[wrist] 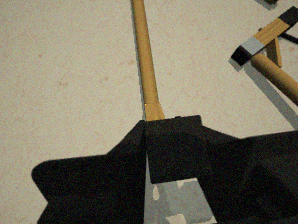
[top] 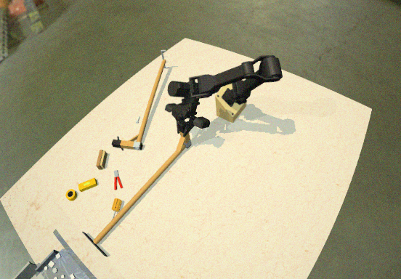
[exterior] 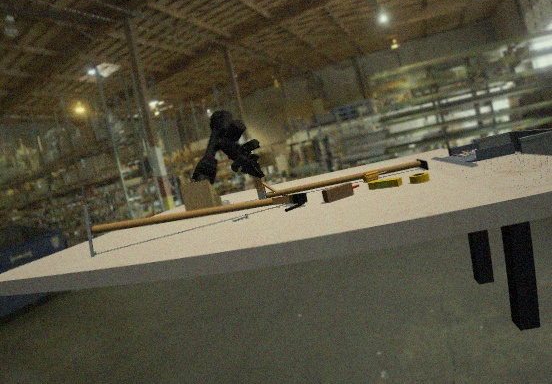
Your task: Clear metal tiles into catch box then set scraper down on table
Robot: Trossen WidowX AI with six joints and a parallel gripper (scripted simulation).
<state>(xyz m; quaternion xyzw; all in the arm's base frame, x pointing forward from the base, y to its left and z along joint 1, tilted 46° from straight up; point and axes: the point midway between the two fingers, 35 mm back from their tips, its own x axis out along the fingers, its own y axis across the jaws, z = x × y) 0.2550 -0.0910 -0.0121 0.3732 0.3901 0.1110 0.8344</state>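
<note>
My gripper (top: 184,131) (exterior: 258,176) (wrist: 159,123) is shut on the near end of the long scraper (top: 145,187) (exterior: 345,177) (wrist: 146,65), a straight wooden handle with a black blade (top: 95,244) (exterior: 423,164). The blade rests on the table just short of the steel bench plate (top: 69,261) (exterior: 452,160), which sits at the frame's bottom left corner in the top view. Several small pale metal tiles (top: 57,256) lie on the plate. The dark catch box (exterior: 500,145) stands beyond the plate in the exterior view.
A second long wooden tool (top: 150,98) (exterior: 190,213) (wrist: 267,67) with a black grip lies to my right. Beside the scraper lie a wooden block (top: 101,159), yellow block (top: 87,184), yellow roll (top: 71,195), red pliers (top: 115,182) and a small orange piece (top: 116,204).
</note>
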